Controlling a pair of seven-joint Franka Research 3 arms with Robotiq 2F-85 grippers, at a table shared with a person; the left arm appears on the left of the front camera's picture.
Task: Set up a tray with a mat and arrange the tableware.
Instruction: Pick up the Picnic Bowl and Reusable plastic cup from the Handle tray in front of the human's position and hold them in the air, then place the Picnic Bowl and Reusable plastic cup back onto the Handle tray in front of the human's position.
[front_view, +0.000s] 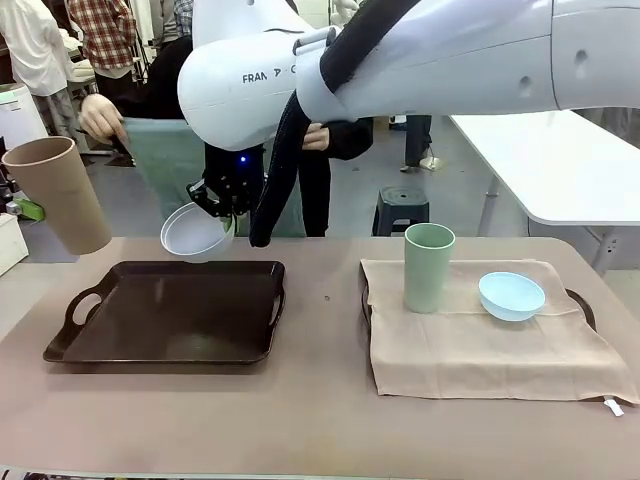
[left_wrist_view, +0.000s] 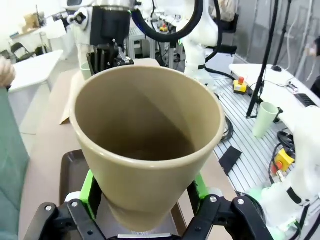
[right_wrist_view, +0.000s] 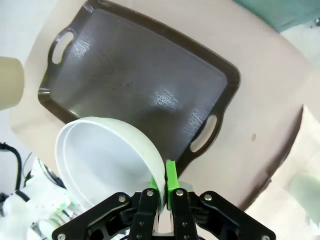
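Judging by the layout, half remained: the pale green cup (front_view: 429, 266) and light blue bowl (front_view: 511, 295) stood on the right mat (front_view: 480, 345), while the dark left tray (front_view: 170, 315) lay bare. The right gripper (right_wrist_view: 161, 192) pinched the white bowl's (front_view: 195, 232) rim, fingers nearly together, above that tray's far edge. The left gripper (left_wrist_view: 145, 197) clasped the tan cup (left_wrist_view: 146, 140), fingers spread wide, at far left.

The right arm (front_view: 420, 60) is glossy white with rounded casings, grey "FRAN" lettering and a black cable sleeve. Its right gripper (right_wrist_view: 164, 192) has black linkage fingers, silver screws and green pads (right_wrist_view: 171, 176).
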